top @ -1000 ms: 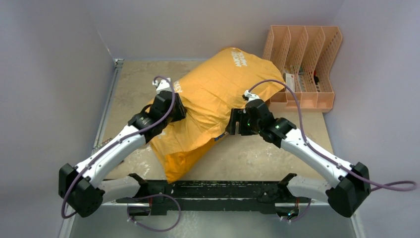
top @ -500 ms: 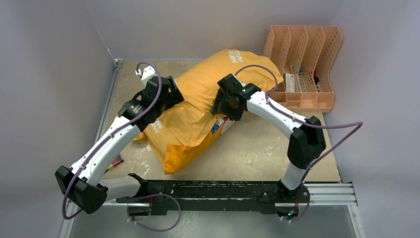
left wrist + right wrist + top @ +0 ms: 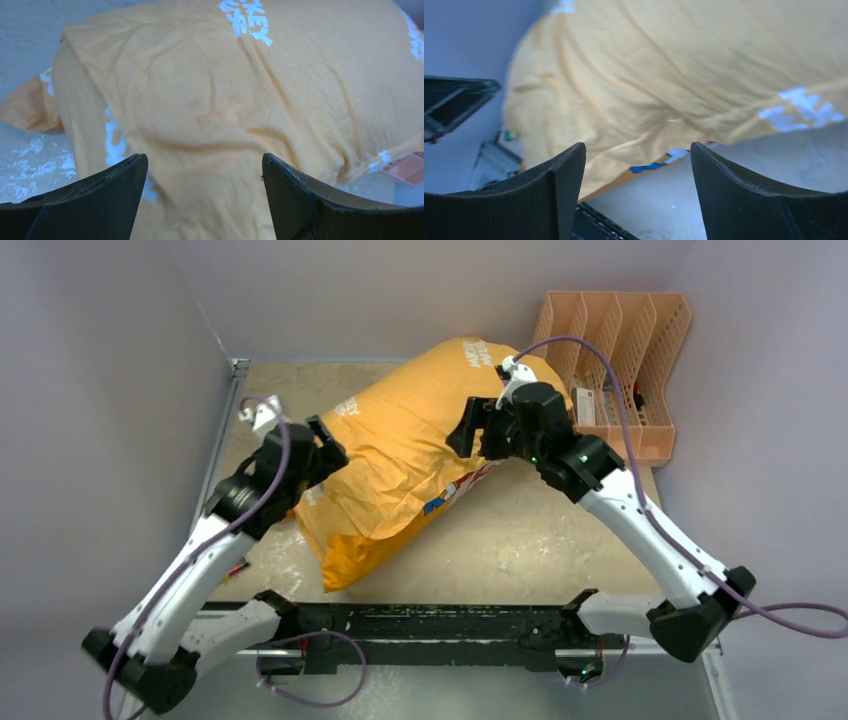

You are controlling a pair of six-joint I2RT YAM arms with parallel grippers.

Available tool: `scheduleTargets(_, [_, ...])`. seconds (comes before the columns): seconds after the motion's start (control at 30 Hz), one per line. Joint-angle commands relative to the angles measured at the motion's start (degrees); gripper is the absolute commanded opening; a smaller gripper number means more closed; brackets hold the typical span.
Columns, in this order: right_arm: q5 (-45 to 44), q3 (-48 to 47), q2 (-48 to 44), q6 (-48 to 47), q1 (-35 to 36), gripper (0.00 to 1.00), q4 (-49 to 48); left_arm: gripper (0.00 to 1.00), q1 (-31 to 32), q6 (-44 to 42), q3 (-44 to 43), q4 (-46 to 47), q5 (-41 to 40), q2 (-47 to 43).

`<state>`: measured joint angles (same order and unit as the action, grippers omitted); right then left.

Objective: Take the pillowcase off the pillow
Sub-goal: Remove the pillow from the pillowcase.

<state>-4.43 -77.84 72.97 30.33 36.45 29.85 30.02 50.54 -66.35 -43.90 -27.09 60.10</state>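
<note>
Worn beige table (image 3: 560, 530), scuffed white in patches, boxed in by plain lilac walls (image 3: 120, 390) left, right and beyond both tools. Black rail (image 3: 440, 625) along the near edge, by the arm bases. Open tabletop below and behind the right gripper (image 3: 468, 430); narrower strip out past the left gripper (image 3: 328, 443), up to a metal edge trim. Peach slotted organiser (image 3: 610, 360) just at the right gripper's back, set into the far right corner. Between the two tools, lying diagonally: the pillowcase (image 3: 400, 465), orange-yellow ribbed cloth, plump and creased, white lettering on top, a coloured print peeking out along its lower edge; pillow hidden inside. Left gripper spread wide, just beside the cover's left flank, pinching nothing. Right gripper likewise spread, hovering at the cover's far right shoulder, matte black fingers (image 3: 559, 195) empty
</note>
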Motion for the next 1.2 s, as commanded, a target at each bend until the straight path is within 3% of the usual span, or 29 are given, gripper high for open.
scheduleTargets(0.0, [14.83,-2.94,2.21,-6.01,6.81,0.78,-8.64,0.84,-0.14,6.6,6.25,-2.14,0.96,-14.05])
scheduleTargets(0.07, [12.83,-6.16,7.17,-5.88,13.85,0.77,-8.46,0.84,-0.14,7.21,7.08,-4.46,2.54,-16.94])
scheduleTargets(0.2, [3.42,-5.76,14.31,-3.86,23.38,0.78,-13.29,0.84,-0.14,9.72,4.23,-14.82,-2.03,-19.72])
scheduleTargets(0.37, [-7.81,-8.75,25.99,-12.34,27.97,0.77,-7.29,0.84,-0.14,10.11,4.02,-17.68,-5.87,-24.83])
scheduleTargets(0.4, [-13.41,-8.25,27.3,-10.82,28.13,0.75,-5.79,0.84,-0.14,9.67,4.25,-17.44,-5.37,-24.96])
scheduleTargets(0.53, [-24.47,-7.03,26.56,-6.16,27.33,0.45,-0.44,0.84,-0.14,7.87,6.08,-15.58,-0.77,-21.7])
scheduleTargets(0.67, [-16.83,-1.01,20.72,-7.47,25.13,0.25,-9.42,0.81,-0.14,7.02,12.48,-9.89,7.18,-20.79])
scheduleTargets(0.8, [-7.34,2.3,18.66,0.23,20.81,0.12,-11.34,0.79,-0.14,8.33,19.17,-2.68,14.48,-22.89])
scheduleTargets(0.93, [4.01,7.13,18.44,4.85,16.75,0.05,-17.89,0.79,-0.14,8.48,24.11,3.2,19.64,-22.15])
scheduleTargets(1.03, [10.38,6.08,19.26,2.45,16.64,0.11,-18.96,0.78,-0.14,7.95,25.63,6.69,21.24,-18.5])
scheduleTargets(1.17, [13.27,1.75,19.71,-1.8,16.59,0.3,-15.17,0.22,-0.14,5.32,25.81,8.72,22.47,-13.69])
